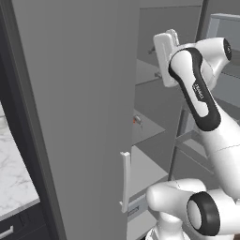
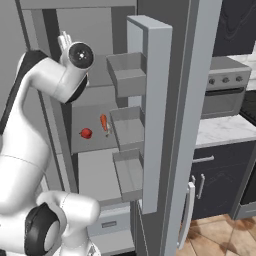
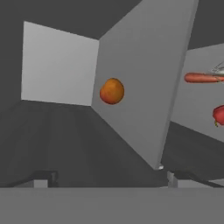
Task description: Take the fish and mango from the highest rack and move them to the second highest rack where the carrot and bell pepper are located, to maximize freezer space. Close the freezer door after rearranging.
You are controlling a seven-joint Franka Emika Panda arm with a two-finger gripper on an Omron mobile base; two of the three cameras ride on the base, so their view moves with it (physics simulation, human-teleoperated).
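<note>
Reaching toward the mango on the highest rack, the end effector stands wide apart, empty; next it must advance and close on it.

A white marble worktop runs beside the tall grey fridge cabinet, over dark cupboards with slim pale handles. On that worktop's far end sits a steel oven with round knobs, beneath a dark wall cupboard. Below the cupboards lies warm tiled floor. Another marble worktop lies at the cabinet's other side.
</note>
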